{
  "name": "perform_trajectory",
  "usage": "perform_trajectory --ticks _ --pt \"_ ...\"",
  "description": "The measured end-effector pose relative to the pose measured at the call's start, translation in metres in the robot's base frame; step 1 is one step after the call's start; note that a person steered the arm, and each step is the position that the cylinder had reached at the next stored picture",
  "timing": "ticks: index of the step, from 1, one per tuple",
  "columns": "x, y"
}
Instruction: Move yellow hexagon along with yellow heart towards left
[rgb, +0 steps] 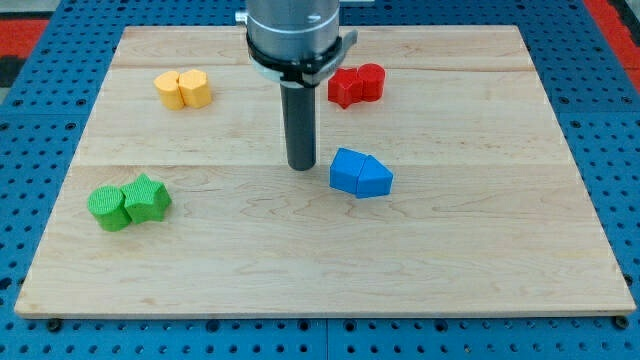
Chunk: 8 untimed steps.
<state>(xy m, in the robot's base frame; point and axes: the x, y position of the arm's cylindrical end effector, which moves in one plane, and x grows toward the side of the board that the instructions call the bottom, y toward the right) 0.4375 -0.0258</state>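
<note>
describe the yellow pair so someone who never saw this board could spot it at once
Start at the wooden board and go to its corner at the view's top left. There two yellow blocks sit touching side by side, well to the view's left of my tip. They are the only yellow pieces; the green pair lies below them, red and blue to the right.

The arm's grey cylindrical end is seen at the view's top centre, pointing straight down. From it the straight dark rod (300, 125) is held upright, and my tip (301, 166) is set on the board near the view's middle
</note>
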Motion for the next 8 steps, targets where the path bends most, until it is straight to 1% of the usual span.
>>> perform_trajectory --ticks 1,3,5,7,8 --pt "0.000 0.000" --pt "-0.059 -0.030" --pt "-0.082 -0.060" --pt "-0.121 -0.052" --pt "-0.128 -0.070"
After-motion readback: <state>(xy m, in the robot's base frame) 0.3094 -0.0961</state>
